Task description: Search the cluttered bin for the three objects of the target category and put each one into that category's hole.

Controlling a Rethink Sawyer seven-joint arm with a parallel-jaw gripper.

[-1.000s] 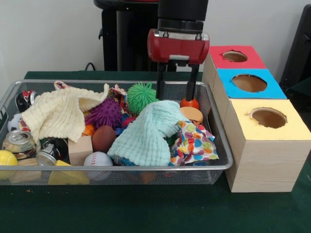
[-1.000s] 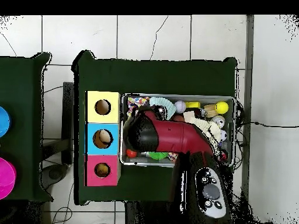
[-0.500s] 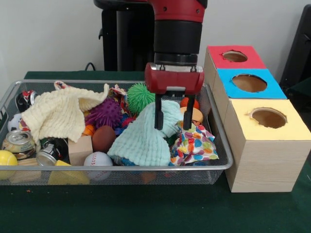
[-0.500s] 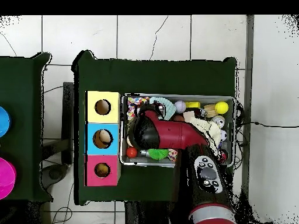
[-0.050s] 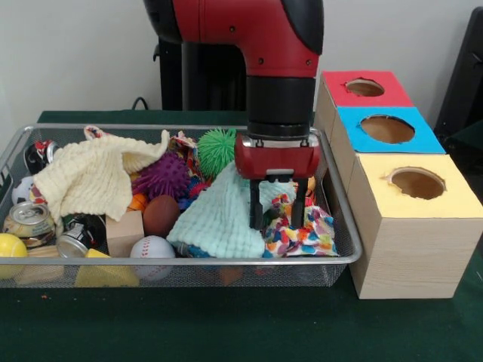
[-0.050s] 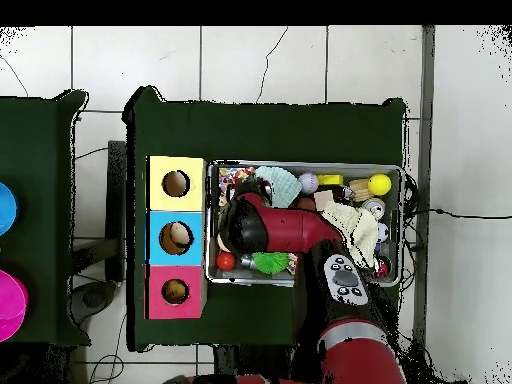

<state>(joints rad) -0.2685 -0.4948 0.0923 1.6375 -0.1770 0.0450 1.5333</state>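
Observation:
My gripper [image 5: 277, 219] is low in the wire bin [image 5: 189, 262], at its right end. The black fingers [image 5: 256, 213] stand apart, open, reaching down onto the polka-dot cloth [image 5: 311, 235] where it meets the mint cloth [image 5: 217, 215]; folds of cloth lie between them. A cream cloth [image 5: 90, 177] covers the bin's left part. Beside the bin stand three boxes with a red hole [image 5: 365, 87], a blue hole [image 5: 387, 129] and a yellow hole [image 5: 416, 183]. In the overhead view the arm's head [image 6: 245, 225] hides the gripper.
The bin also holds a green spiky ball [image 5: 217, 147], a purple spiky ball [image 5: 162, 177], a baseball [image 5: 151, 247], a brown ball [image 5: 160, 215], a wooden block [image 5: 124, 232], cans [image 5: 30, 222] and a yellow ball [image 5: 9, 249]. A red ball [image 6: 226, 261] lies by the bin's corner.
The gripper has come almost straight down onto the cloths. Its fingers stay apart. The orange pieces behind it are now mostly hidden.

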